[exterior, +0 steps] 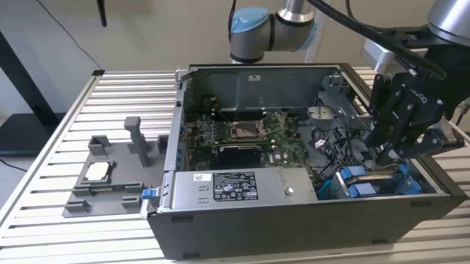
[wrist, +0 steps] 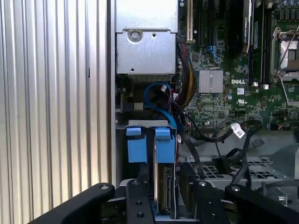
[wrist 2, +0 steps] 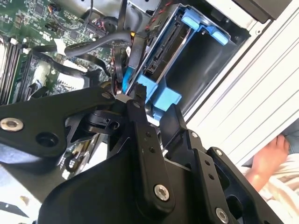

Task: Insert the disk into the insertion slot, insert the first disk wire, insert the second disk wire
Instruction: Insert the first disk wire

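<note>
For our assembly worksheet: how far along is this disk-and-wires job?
Seemingly done: the silver hard drive in its bright blue plastic carrier stands in its slot in the dark grey computer case. In hand: the black gripper is at the drive's upper edge. Left: I cannot tell whether either disk wire is plugged in.

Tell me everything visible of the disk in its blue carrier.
The disk is a flat silver-beige slab, seen edge-on in the first wrist view, clipped in a bright blue plastic carrier with two squared tabs. It stands on edge in a corner bay of the computer case, on the exterior view's right, with black cables beside it. The gripper hangs directly over it; contact cannot be judged.
</note>
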{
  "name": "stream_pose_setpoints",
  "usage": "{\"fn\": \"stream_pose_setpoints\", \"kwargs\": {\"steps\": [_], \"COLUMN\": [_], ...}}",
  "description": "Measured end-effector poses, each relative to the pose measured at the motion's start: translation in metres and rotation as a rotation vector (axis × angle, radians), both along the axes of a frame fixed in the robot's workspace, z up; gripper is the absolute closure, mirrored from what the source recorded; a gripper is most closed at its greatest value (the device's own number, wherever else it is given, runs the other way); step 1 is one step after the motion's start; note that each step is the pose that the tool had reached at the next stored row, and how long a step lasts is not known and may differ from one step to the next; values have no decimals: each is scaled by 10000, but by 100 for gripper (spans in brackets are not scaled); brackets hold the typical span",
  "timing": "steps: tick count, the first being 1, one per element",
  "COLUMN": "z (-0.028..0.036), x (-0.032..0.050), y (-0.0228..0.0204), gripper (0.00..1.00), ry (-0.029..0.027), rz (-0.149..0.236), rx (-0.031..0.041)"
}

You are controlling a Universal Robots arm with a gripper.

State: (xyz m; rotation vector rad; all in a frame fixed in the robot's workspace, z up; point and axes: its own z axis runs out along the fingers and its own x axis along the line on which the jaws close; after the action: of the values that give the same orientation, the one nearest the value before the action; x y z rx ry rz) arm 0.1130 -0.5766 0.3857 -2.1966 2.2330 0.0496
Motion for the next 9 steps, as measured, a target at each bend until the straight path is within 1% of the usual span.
{"fn": "stream_pose_setpoints", "kwargs": {"steps": [2,3,4,5,8,9], "z": [37,50,54,57,57,58], "x": [-1,-1,-2,-3,-13,-17], "y": [4,9,15,22,49,61], "gripper": [59,59,59,59,59,59], "ry": [-7,-20,-74,-179,-647,-772], "rz": [-1,-1,-2,-1,-1,-1], "rx": [-1,0,3,1,1,1]}}
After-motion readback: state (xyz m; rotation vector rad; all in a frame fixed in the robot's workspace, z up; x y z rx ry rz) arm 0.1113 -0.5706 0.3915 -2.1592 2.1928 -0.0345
